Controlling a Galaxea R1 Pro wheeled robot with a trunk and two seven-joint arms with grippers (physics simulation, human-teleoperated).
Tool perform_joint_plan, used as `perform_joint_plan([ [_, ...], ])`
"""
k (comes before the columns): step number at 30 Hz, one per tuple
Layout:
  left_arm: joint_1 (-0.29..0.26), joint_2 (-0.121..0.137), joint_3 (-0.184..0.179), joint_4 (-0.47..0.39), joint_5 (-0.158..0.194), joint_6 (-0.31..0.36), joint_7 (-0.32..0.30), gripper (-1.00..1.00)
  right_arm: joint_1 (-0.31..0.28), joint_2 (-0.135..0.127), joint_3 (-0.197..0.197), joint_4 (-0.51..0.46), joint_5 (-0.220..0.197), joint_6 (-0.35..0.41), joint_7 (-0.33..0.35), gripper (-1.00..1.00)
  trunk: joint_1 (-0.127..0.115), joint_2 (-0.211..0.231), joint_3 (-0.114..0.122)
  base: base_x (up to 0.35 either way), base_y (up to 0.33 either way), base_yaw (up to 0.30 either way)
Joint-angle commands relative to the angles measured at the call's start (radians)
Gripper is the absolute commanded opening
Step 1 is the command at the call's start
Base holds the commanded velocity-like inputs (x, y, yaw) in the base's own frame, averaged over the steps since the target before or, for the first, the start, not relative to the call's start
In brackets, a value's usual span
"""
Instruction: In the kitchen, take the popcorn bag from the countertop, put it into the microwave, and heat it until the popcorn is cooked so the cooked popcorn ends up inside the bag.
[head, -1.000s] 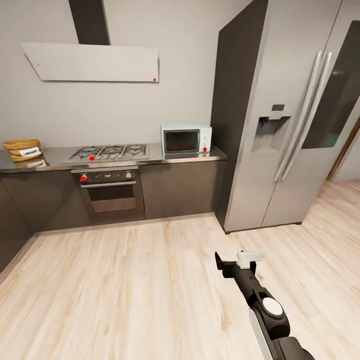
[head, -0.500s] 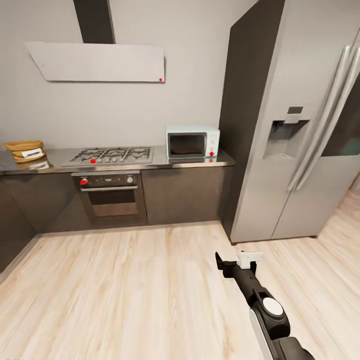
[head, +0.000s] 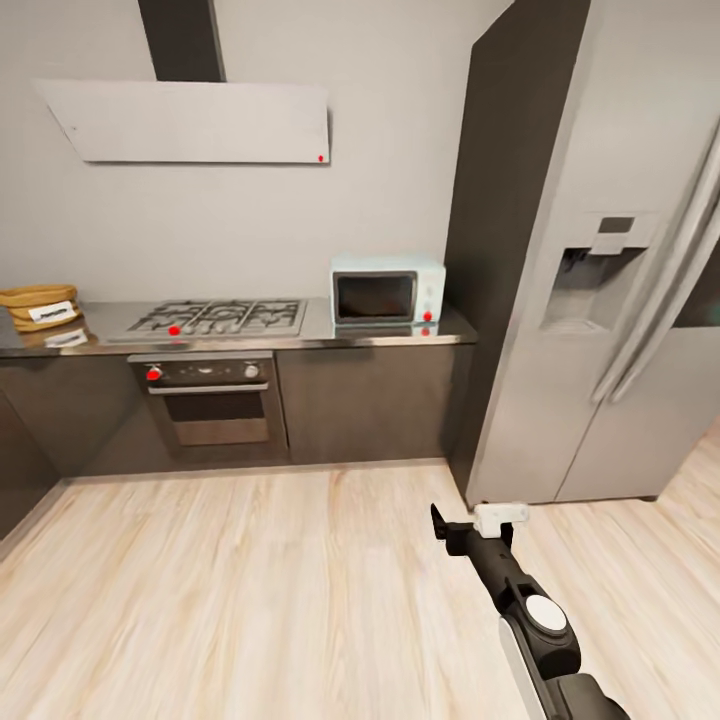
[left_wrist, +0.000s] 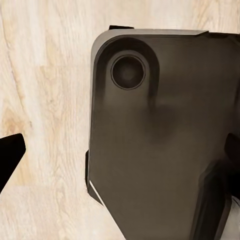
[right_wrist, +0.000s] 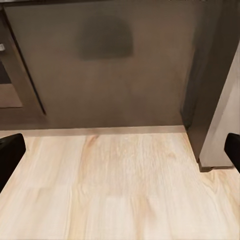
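While I am out on the wooden floor, the popcorn bag lies far off ahead and to my left.

It sits squat on the far left end of the dark tabletop, beyond the gas hob, while the microwave stands at the other end beside the fridge, so the two are well apart with the hob between them. My right claw hangs low over the floor, facing the cabinet fronts below the microwave; its fingertips sit at the two edges of the right wrist view, so I read it as spread and empty. My left claw I cannot tell, though its wrist view looks down at the floor past my own dark body. I judge the left arm nearer the bag, once I roll forward and left.
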Motion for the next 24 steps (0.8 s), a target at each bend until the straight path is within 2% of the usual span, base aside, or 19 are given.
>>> perform_joint_plan([
  [1, 0.000, 0.000, 0.001, 0.000, 0.006, -0.002, 0.000, 1.00, 0.000, 0.000, 0.000, -0.001, 0.001, 0.005, 0.001, 1.00, 0.001, 0.000, -0.001, 0.305, -0.130, 0.050],
  [12, 0.000, -0.001, 0.001, 0.000, 0.006, -0.002, 0.000, 1.00, 0.000, 0.002, -0.001, -0.001, 0.001, 0.007, 0.000, 1.00, 0.001, 0.000, 0.004, 0.305, -0.128, 0.252],
  [24, 0.000, -0.001, 0.001, 0.000, 0.006, -0.002, 0.000, 1.00, 0.000, 0.001, -0.001, -0.002, 0.001, 0.006, 0.001, 1.00, 0.001, 0.000, 0.004, 0.305, -0.128, 0.018],
])
